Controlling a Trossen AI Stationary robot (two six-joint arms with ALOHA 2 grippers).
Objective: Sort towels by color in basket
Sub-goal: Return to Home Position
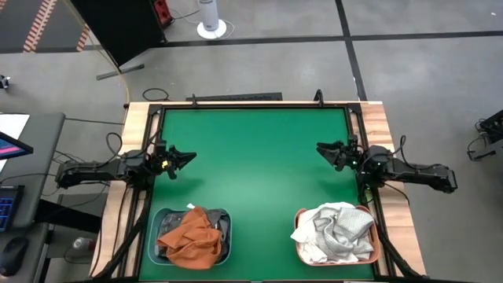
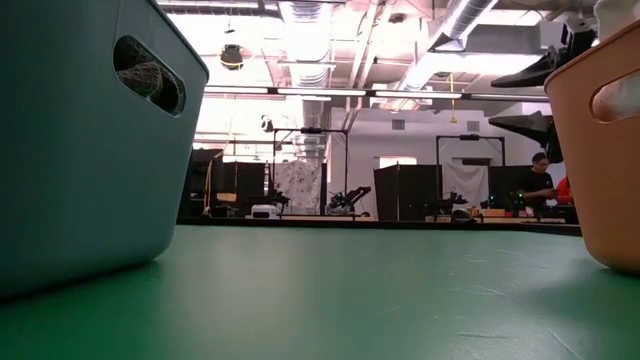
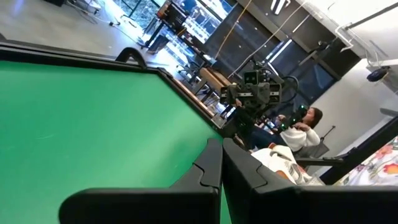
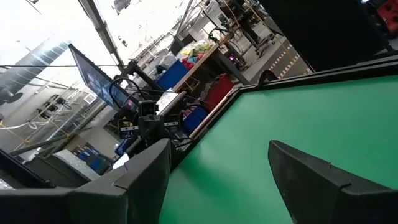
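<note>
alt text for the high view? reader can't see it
Two bins stand on the green table, at the picture's bottom: the teal bin, left, holds an orange towel over dark grey cloth; the orange bin, right, holds white and light grey towels. The left claw and right claw hover empty at the table's sides.

I see my right gripper (image 4: 219, 149) with its fingers spread wide over the green table (image 4: 298, 112). Across the table sits the left arm (image 4: 146, 121), with a monitor (image 4: 93, 78) behind it.
</note>
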